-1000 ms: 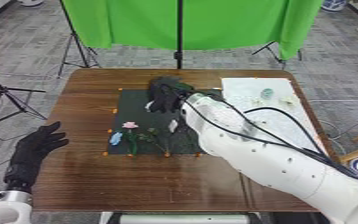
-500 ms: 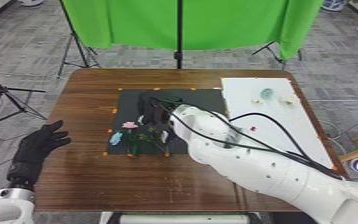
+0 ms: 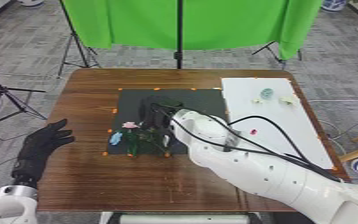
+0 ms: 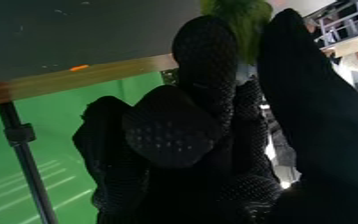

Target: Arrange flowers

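Green cloth (image 3: 127, 22) is hanging behind the table (image 3: 91, 107); the right hand (image 3: 152, 106) is pinching what looks like foliage (image 4: 238, 22). The left hand (image 3: 40, 145) is hanging open.

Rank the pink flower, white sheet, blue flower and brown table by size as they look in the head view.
1. Brown table
2. White sheet
3. Pink flower, blue flower: too alike to rank

The black-gloved right hand (image 3: 154, 110) pinches a fuzzy green tuft (image 4: 239, 25), green cloth (image 4: 51, 150) beyond.
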